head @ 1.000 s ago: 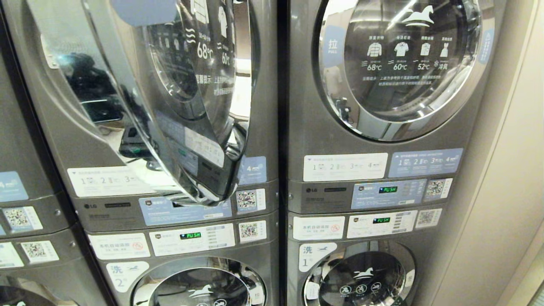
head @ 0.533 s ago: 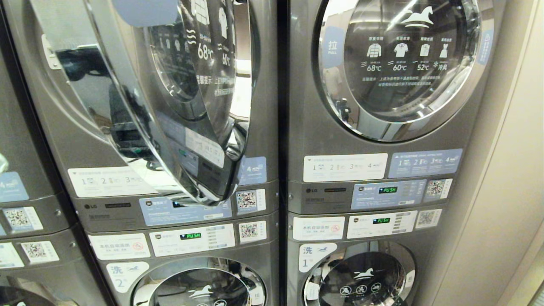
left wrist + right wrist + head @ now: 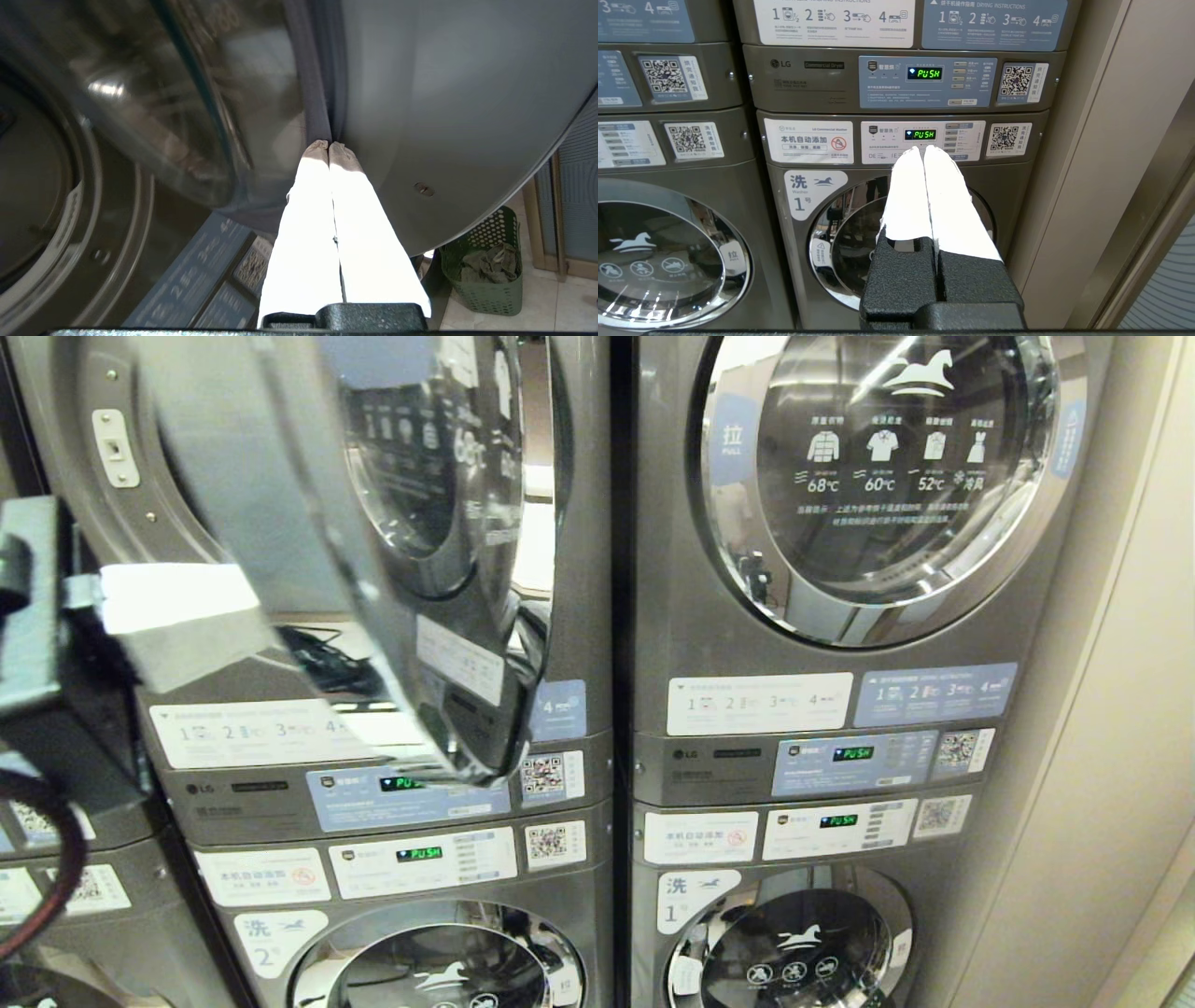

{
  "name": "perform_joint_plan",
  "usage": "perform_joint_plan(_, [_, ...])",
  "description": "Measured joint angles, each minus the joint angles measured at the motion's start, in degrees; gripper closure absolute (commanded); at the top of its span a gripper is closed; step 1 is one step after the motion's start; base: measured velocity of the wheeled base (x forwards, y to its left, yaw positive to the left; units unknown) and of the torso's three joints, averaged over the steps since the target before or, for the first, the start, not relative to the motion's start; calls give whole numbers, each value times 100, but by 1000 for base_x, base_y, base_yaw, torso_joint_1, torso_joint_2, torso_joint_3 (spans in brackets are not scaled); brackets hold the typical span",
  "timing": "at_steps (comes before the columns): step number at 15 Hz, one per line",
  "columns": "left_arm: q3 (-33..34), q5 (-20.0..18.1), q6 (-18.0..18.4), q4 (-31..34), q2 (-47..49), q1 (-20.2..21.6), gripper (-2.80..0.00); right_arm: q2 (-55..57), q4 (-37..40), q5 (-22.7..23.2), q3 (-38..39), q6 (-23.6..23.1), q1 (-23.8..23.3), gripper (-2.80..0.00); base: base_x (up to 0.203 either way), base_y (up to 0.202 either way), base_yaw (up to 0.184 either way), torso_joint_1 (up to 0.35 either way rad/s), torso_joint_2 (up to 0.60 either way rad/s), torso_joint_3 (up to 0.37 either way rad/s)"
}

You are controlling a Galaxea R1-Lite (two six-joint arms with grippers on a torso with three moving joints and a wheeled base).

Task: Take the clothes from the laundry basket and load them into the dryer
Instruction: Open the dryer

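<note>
Your left gripper (image 3: 329, 145), jaws pressed together, touches the open dryer door (image 3: 444, 116); green laundry basket (image 3: 486, 280) sits on tiled floor (image 3: 551, 303). Right gripper (image 3: 923, 150) is closed, empty.

The dryer door (image 3: 401, 551) hangs partly open, its panel across much of the drum mouth (image 3: 140, 476). The left pincer (image 3: 329, 145), tips together, sits against the door's inner face. Beyond the door's lower edge, floor beside the laundry basket (image 3: 486, 280) lies open.

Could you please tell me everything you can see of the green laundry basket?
The laundry basket appears only in the left wrist view. It is dark green, plastic-looking, with perforated walls. It stands upright on the pale tiled floor, below the open dryer door. Crumpled dark olive clothes lie inside. No gripper touches it.
</note>
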Motion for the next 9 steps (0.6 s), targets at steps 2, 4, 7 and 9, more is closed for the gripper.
perform_joint_plan(2, [-291, 350, -5, -390, 452, -698, 0, 0, 0, 1, 0, 0, 0, 0, 0, 0, 0, 0, 0, 0])
perform_joint_plan(4, [-442, 658, -34, -696, 852, -1384, 0, 0, -4, -4, 0, 0, -3, 0, 0, 0, 0, 0, 0, 0])
perform_joint_plan(7, [-471, 1439, -327, -1366, 1106, -1608, 0, 0, -2, -14, 0, 6, -2, 0, 0, 0, 0, 0, 0, 0])
perform_joint_plan(9, [-326, 1877, -739, -1552, 983, -1294, 0, 0, 0, -16, 0, 20, -2, 0, 0, 0, 0, 0, 0, 0])
